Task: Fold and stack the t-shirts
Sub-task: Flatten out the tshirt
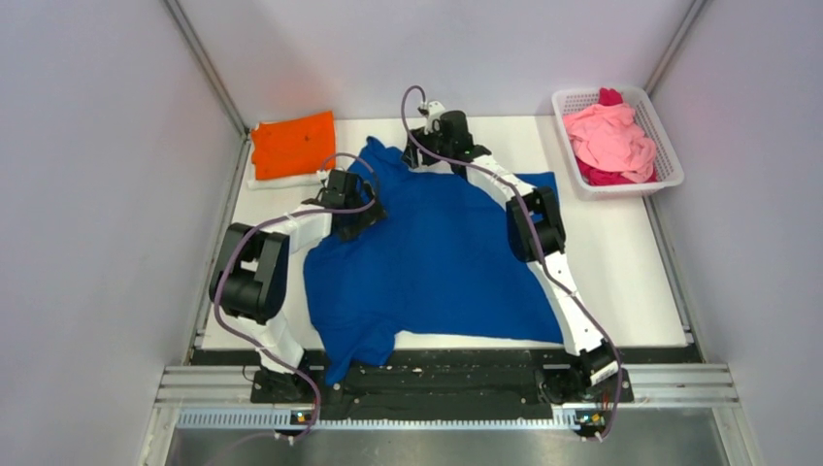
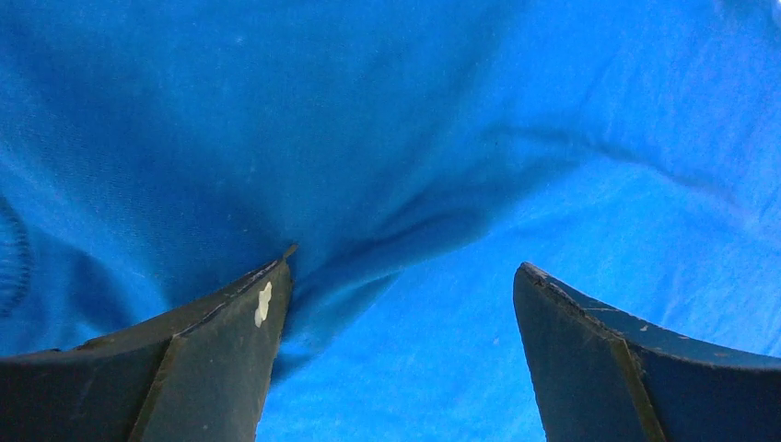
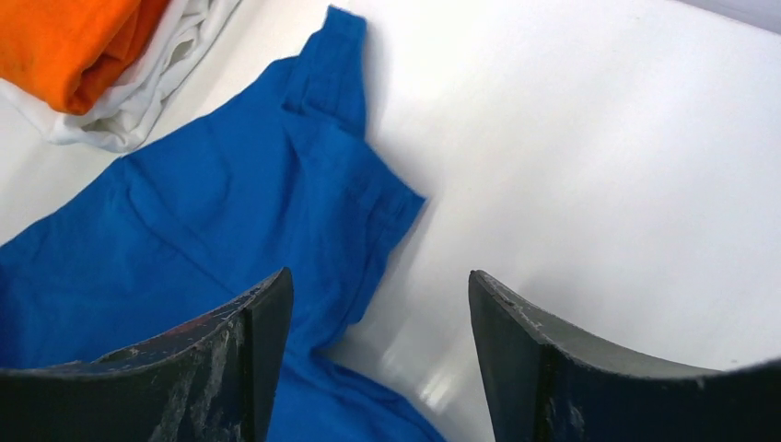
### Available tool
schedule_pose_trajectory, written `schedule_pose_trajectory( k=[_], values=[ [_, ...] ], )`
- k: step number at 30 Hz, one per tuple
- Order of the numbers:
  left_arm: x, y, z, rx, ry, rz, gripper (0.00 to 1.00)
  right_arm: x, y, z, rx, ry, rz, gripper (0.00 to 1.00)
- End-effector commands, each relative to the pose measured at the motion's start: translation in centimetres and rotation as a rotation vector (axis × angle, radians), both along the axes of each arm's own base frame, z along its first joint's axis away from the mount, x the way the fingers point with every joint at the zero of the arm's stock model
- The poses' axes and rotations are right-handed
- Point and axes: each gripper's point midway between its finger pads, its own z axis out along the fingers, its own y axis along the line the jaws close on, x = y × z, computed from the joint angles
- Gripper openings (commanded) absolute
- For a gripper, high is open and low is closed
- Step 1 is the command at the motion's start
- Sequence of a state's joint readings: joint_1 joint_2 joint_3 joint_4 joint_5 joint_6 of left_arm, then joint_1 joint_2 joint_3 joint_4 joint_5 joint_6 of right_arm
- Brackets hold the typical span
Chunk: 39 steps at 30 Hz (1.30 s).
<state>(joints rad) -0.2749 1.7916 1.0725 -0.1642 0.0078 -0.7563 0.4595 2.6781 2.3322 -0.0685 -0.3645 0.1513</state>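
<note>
A royal-blue t-shirt (image 1: pixel 427 262) lies spread and wrinkled across the white table, its front sleeve hanging over the near edge. My left gripper (image 1: pixel 364 221) is down on its left part. In the left wrist view that gripper (image 2: pixel 402 276) is open, blue cloth (image 2: pixel 442 138) fills the view, and its left finger (image 2: pixel 221 350) touches a raised fold. My right gripper (image 1: pixel 419 155) is at the shirt's far edge. It (image 3: pixel 379 285) stands open astride the blue sleeve's border (image 3: pixel 304 184). A folded orange t-shirt (image 1: pixel 293 144) lies at the back left. Pink t-shirts (image 1: pixel 609 136) are heaped in the basket.
A white mesh basket (image 1: pixel 670 165) stands at the back right corner. White cloth (image 3: pixel 157 83) lies under the orange t-shirt. Grey walls close in the table on the left, right and back. The arms' bases sit on a black rail (image 1: pixel 437 383) at the near edge.
</note>
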Motion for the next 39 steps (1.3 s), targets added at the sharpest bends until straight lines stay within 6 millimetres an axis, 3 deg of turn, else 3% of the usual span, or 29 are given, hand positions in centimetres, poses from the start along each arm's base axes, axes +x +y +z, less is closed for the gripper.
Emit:
schedule_pose_trajectory(
  k=[1, 7, 12, 15, 19, 21, 23, 27, 28, 32, 35, 39],
  values=[
    [-7.1, 1.4, -3.3, 0.061, 0.207, -0.028, 0.96, -1.0, 2.9, 1.1, 0.007, -0.027, 0.027, 0.68],
    [-8.4, 0.0, -1.9, 0.008, 0.200, -0.069, 0.96, -3.0, 3.7, 0.5, -0.005, 0.004, 0.093, 0.68],
    [-9.2, 0.1, -0.3, 0.010, 0.170, -0.061, 0.96, -2.6, 3.6, 3.4, -0.011, -0.063, 0.087, 0.70],
    [-6.5, 0.0, 2.8, 0.015, 0.066, -0.044, 0.98, -2.3, 3.2, 6.1, -0.004, -0.104, 0.065, 0.71],
    [-0.9, 0.2, 7.6, 0.044, -0.092, 0.013, 0.99, -3.0, 1.6, 9.7, -0.015, -0.126, 0.003, 0.74],
    [1.8, 0.4, 8.7, 0.041, -0.136, 0.045, 0.99, -3.7, -0.3, 12.4, -0.021, -0.146, -0.062, 0.79],
    [4.5, 0.2, 9.2, 0.007, -0.162, 0.051, 0.99, -4.8, -2.5, 13.3, -0.025, -0.138, -0.125, 0.83],
    [9.5, -0.6, 9.2, -0.030, -0.194, 0.044, 0.99, -7.5, -8.3, 12.8, 0.004, -0.070, -0.261, 0.87],
    [10.4, -0.7, 8.6, -0.038, -0.186, 0.048, 0.99, -8.8, -9.9, 11.2, 0.001, -0.026, -0.291, 0.88],
    [13.4, -1.3, 7.1, -0.070, -0.178, 0.046, 0.99, -12.3, -15.1, 9.0, 0.053, 0.040, -0.396, 0.91],
    [14.8, -1.6, 6.5, -0.073, -0.189, 0.047, 0.99, -14.3, -17.3, 7.0, 0.050, 0.078, -0.445, 0.93],
    [16.1, -2.2, 5.7, -0.105, -0.204, 0.052, 0.99, -15.7, -18.4, 4.2, 0.008, 0.130, -0.475, 0.95]
  ],
)
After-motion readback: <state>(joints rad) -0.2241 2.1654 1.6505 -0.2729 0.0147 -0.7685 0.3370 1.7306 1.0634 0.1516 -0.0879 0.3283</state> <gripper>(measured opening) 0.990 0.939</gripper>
